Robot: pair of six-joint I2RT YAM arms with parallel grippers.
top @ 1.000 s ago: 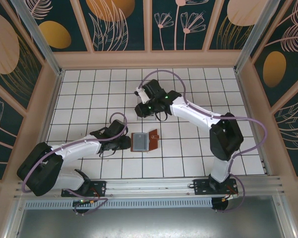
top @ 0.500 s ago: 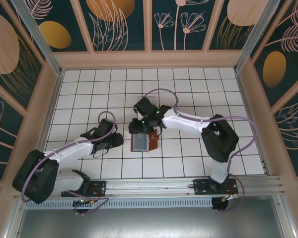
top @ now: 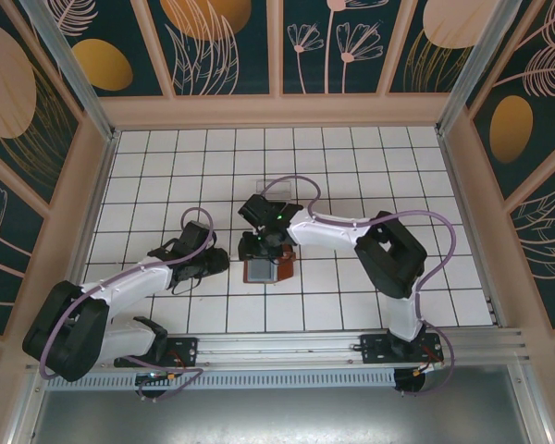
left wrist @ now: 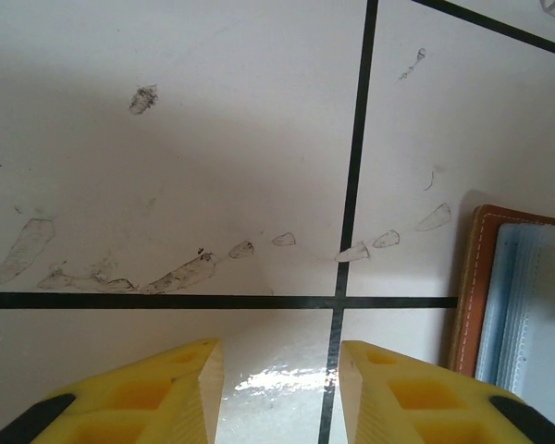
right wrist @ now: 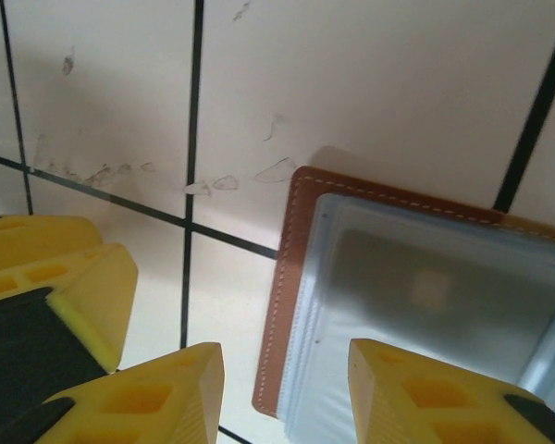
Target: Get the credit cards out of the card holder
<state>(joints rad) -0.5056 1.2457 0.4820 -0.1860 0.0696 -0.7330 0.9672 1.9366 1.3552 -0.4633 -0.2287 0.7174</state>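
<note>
The card holder (top: 279,270) lies open on the white tiles, reddish-brown with pale blue-grey clear sleeves (right wrist: 351,370). A grey credit card (right wrist: 425,296) shows through the top sleeve and is still inside it. My right gripper (top: 257,246) hovers over the holder's far-left part. Its jaws (right wrist: 282,361) are open, with the holder's stitched edge (right wrist: 282,314) in the gap between them. My left gripper (top: 218,264) sits just left of the holder, open over bare tile (left wrist: 279,356). The holder's edge (left wrist: 499,305) shows at the right of the left wrist view.
A clear plastic tray (top: 274,188) lies on the tiles behind the right arm. The left gripper's yellow fingers (right wrist: 69,277) show close by at the left of the right wrist view. Wooden walls ring the tiled floor, and the arm bases stand at its near edge.
My right arm has swung from the back towards me, down over the card holder, and its jaws have widened. My left gripper drew back a little to the left, then stayed put.
</note>
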